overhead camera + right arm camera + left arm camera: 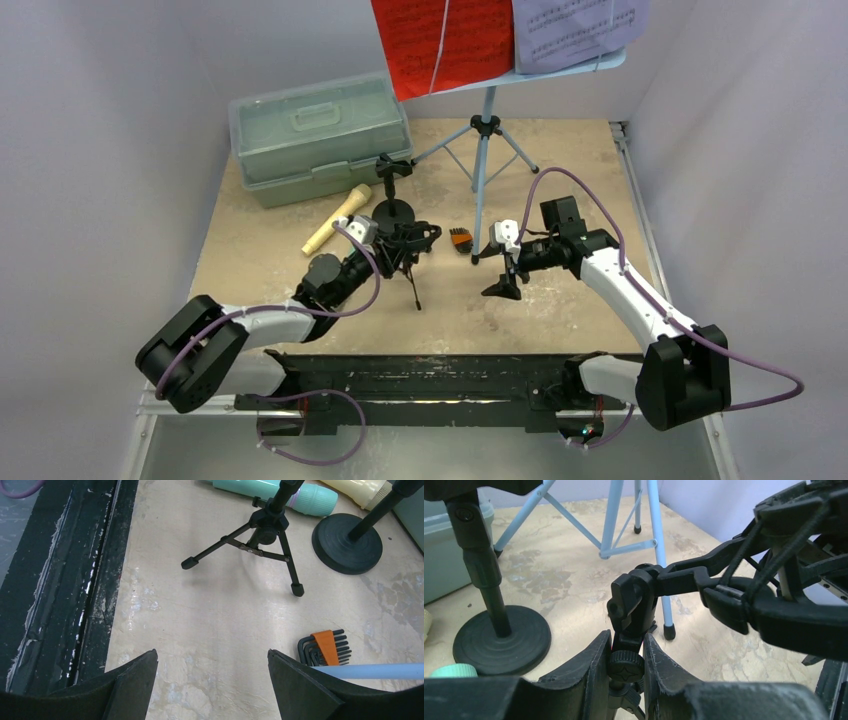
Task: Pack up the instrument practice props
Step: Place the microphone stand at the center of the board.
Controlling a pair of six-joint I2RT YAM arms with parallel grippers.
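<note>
The left jaws were clamped narrowly on the tripod holder's (634, 600) stem, mid-tabletop (560, 300), beside the round-base holder (393, 212). The right jaws hung wide open and empty near the rack's (484, 150) leg. The tan mic (337, 222) and the teal mic (320, 500) lay nearby.

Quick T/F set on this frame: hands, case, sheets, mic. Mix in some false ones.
1. The left hand is shut on the stem of the tripod mic holder. True.
2. The right hand holds the hex key set. False: it is open and empty, and the hex key set lies on the table.
3. The lid of the green case is up. False: the lid is closed.
4. A red sheet and a purple sheet sit on the music rack. True.
5. The tan microphone stands in the round-base holder. False: it lies flat on the table near the case.
</note>
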